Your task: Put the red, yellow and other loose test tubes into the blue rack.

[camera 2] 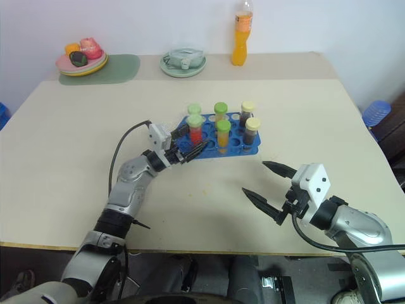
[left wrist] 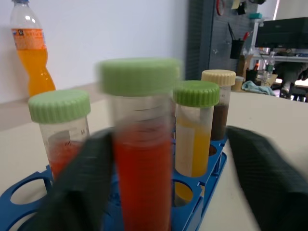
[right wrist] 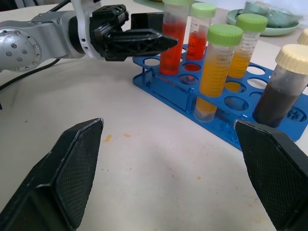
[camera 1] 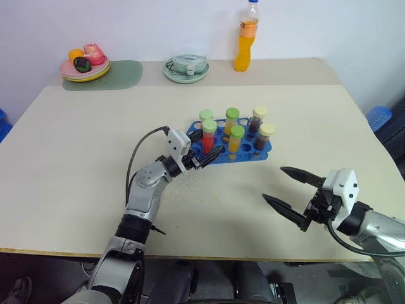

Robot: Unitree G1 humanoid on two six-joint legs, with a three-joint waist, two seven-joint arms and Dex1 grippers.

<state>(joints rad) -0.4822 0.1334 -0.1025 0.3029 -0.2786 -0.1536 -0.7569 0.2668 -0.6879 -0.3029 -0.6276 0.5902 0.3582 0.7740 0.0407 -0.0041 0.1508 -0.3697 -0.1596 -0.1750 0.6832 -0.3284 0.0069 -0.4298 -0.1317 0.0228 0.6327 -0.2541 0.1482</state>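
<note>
The blue rack lies mid-table and holds several upright tubes: red ones with green caps, yellow ones with green caps and brown ones with cream caps. At the rack's near left corner, a red tube stands in a hole. My left gripper is open around it, one finger close beside the tube and the other well clear. My right gripper hangs open and empty over the table's front right, short of the rack.
At the back edge are an orange drink bottle, a pale green dish and stacked plates of food on a green mat. A blue water jug stands off the table's right side.
</note>
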